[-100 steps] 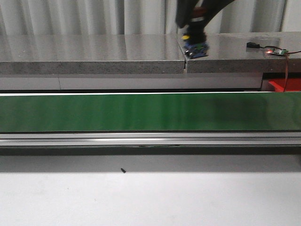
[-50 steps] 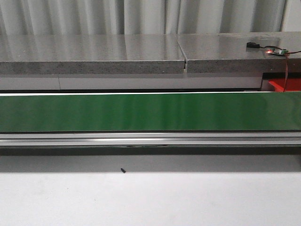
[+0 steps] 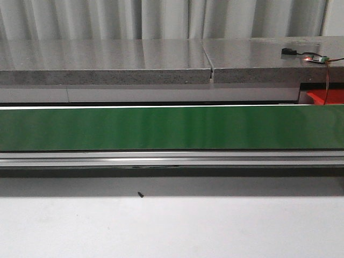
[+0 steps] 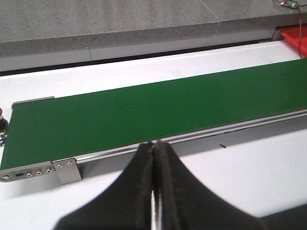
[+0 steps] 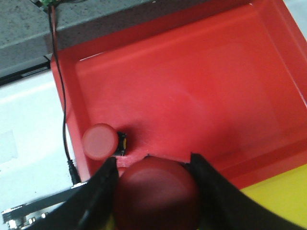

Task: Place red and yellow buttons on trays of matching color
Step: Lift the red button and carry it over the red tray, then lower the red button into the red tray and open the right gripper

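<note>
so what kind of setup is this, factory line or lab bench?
Looks more like a lab mock-up of a sorting line than a real factory: a short green conveyor belt on a white table, a red tray by its end, and a small wired circuit board on the grey counter behind.

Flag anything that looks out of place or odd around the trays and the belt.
Nothing stands out. Two red buttons lie in the red tray, matching colour; the right gripper holds another red button above the tray's edge. The green belt carries nothing, and the left gripper is shut, holding nothing.
</note>
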